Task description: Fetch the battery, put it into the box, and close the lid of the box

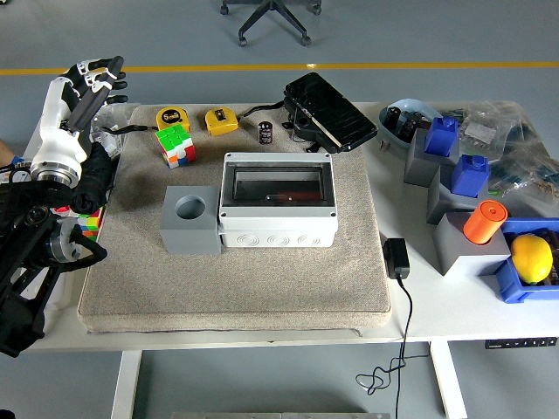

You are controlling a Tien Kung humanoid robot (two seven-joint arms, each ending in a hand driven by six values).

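Note:
A small black cylindrical battery (265, 133) stands upright on the mat behind the box. The white junction box (278, 201) sits mid-mat with its clear lid down. My left hand (93, 80) is raised at the far left edge, fingers spread and empty, far from the battery. My right arm is out of view.
A grey block with a round hole (190, 219) stands left of the box. A colour cube (175, 144) and two yellow tape measures (221, 120) lie behind. A black device (328, 111) lies at the back. Bins, an orange cylinder (484, 221) and a lemon (531, 258) are at right.

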